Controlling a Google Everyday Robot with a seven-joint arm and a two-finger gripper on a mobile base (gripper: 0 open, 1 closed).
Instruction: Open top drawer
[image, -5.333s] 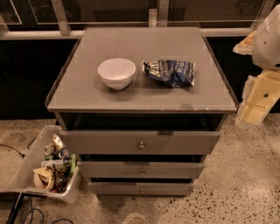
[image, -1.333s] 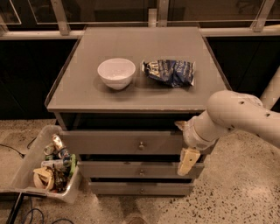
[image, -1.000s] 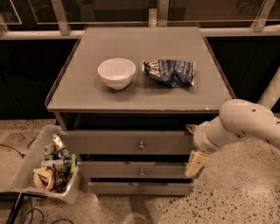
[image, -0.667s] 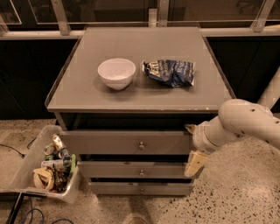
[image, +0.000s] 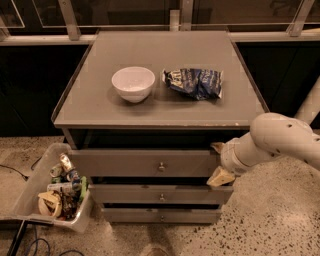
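I count three grey drawers in the cabinet, each with one small round metal knob at its centre. The top drawer (image: 125, 163) is the tallest and widest, sitting just under the cabinet top (image: 95, 102) with a dark gap above its flat front. Below it are the slimmer middle drawer (image: 125, 194) and lowest drawer (image: 130, 215). On the smooth matte grey top there is one round white bowl (image: 133, 83), glossy and empty as far as I can see. Just to its right and not touching it lies one crumpled blue foil bag (image: 194, 82). On the speckled stone floor (image: 280, 220) to the left of the cabinet stands one translucent plastic bin (image: 27, 197) full of mixed wrappers and bottles, with dark cables (image: 30, 242) by it. My one arm (image: 280, 137), rounded and white, reaches in from the right. Its tan gripper (image: 220, 165) is at the right end of the top drawer's front, well away from the knob (image: 161, 166). The claw is a little over half open and closing, but I cannot tell whether it has hold of anything. Compared with five seconds back, the arm has come down from the upper right to the drawer's end. Over the last second it has barely shifted, and the top drawer's front stands where it stood.
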